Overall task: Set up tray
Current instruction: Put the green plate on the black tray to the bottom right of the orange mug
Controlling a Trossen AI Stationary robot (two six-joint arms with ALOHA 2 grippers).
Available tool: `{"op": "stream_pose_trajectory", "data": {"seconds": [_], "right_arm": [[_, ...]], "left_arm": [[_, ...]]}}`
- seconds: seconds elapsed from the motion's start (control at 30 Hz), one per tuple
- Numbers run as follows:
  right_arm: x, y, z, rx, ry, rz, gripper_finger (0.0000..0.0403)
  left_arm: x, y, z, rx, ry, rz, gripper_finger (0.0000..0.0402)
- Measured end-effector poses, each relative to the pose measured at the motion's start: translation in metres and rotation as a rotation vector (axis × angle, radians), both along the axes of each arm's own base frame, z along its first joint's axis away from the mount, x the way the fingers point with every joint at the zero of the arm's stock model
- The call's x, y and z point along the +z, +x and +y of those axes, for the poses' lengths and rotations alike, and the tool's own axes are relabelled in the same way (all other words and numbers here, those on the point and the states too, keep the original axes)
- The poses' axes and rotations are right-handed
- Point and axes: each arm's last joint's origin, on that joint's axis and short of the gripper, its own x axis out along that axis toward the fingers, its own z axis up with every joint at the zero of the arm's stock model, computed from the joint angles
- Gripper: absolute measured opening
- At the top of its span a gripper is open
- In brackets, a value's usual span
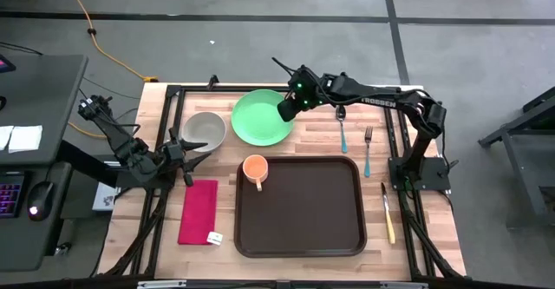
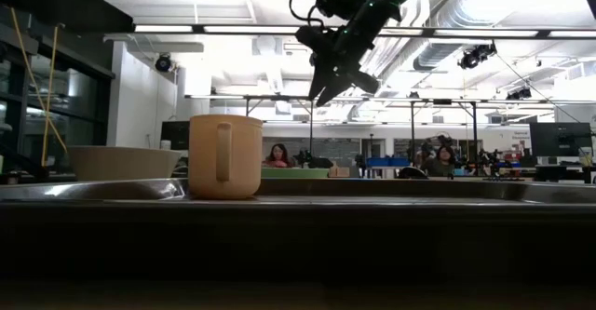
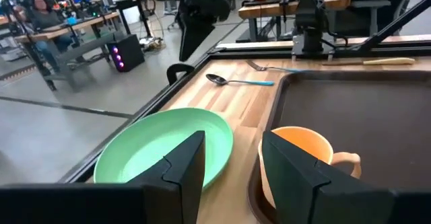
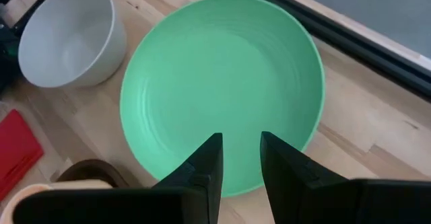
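Only the orange cup (image 1: pixel 254 169) sits on the tray (image 1: pixel 303 228), in its far-left corner, so plate, bowl, napkin and cutlery are left, I'd judge. The right gripper (image 1: pixel 287 109) hovers over the green plate (image 1: pixel 256 120), fingers parted and empty; the left gripper (image 1: pixel 192 143) waits open beside the bowl (image 1: pixel 204 130). The plate's rim looks clear for a grab.

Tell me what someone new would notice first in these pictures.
Probably the bright green plate at the table's far edge, with the right gripper hovering open above it. Next, the big brown tray in the middle, holding only an orange mug in its far left corner.
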Motion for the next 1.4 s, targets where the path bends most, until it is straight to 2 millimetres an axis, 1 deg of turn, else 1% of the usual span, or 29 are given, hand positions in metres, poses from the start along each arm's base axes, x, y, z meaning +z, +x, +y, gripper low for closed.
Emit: {"op": "stream_pose_trajectory", "data": {"seconds": [0.13, 0.23, 0.53, 0.7, 0.83, 0.97, 1.13, 1.23, 1.4], "right_arm": [[0.000, -0.003, -0.006, -0.032, 0.002, -0.002, 0.0078], [0.000, -0.005, -0.011, -0.062, 0.027, -0.010, 0.0078], [-0.010, -0.003, -0.015, -0.081, 0.059, 0.012, 0.0078], [-0.011, -0.003, -0.015, -0.079, 0.057, 0.015, 0.0078], [-0.011, -0.003, -0.015, -0.077, 0.057, 0.015, 0.0078], [-0.011, -0.003, -0.015, -0.075, 0.056, 0.015, 0.0078], [-0.011, -0.004, -0.015, -0.073, 0.062, 0.017, 0.0078], [-0.012, -0.005, -0.015, -0.074, 0.069, 0.029, 0.0078], [-0.017, -0.006, -0.014, -0.081, 0.103, 0.059, 0.0078]], "left_arm": [[-0.014, 0.000, 0.000, 0.008, -0.027, 0.006, 0.0179], [-0.019, -0.001, 0.001, 0.006, -0.041, 0.000, 0.0179], [-0.019, -0.006, 0.005, -0.016, -0.020, -0.001, 0.0179], [-0.017, -0.005, 0.004, -0.054, -0.026, -0.007, 0.0179], [-0.010, -0.002, 0.002, -0.109, 0.009, -0.025, 0.0179], [-0.009, 0.003, 0.006, -0.146, 0.028, -0.005, 0.0179], [-0.023, 0.015, 0.013, -0.229, 0.027, -0.029, 0.0179], [-0.026, 0.019, 0.019, -0.276, 0.038, -0.066, 0.0179], [-0.032, 0.023, 0.030, -0.297, 0.031, -0.039, 0.0179]]}}
